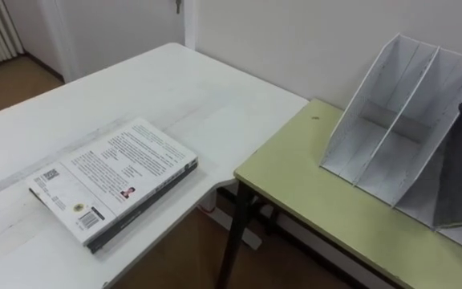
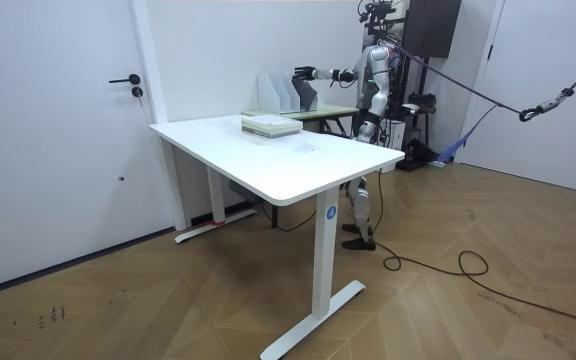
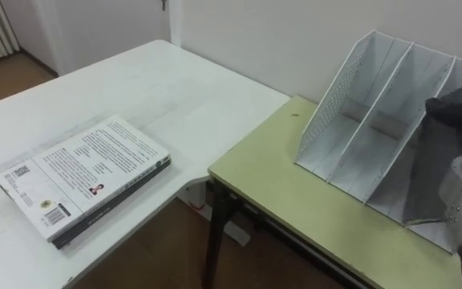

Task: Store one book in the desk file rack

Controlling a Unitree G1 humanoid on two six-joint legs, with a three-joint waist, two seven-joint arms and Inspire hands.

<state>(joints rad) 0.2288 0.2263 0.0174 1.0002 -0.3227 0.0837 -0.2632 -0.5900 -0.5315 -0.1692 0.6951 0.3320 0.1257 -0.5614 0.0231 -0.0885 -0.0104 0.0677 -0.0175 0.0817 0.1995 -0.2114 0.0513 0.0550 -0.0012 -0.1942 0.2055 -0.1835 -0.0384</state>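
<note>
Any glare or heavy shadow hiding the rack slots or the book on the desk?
Left eye view: even light, no glare on the white desk, white book clearly lit. Right eye view: the file rack has two open slots, softly shaded yet readable; the right hand and grey book block the next slot.

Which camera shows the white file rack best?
The right eye view: the file rack is close, with its dividers and most of its slots plain. The left eye view is as close but cuts more off its right side. The room view shows it small and far, beyond the white table.
</note>
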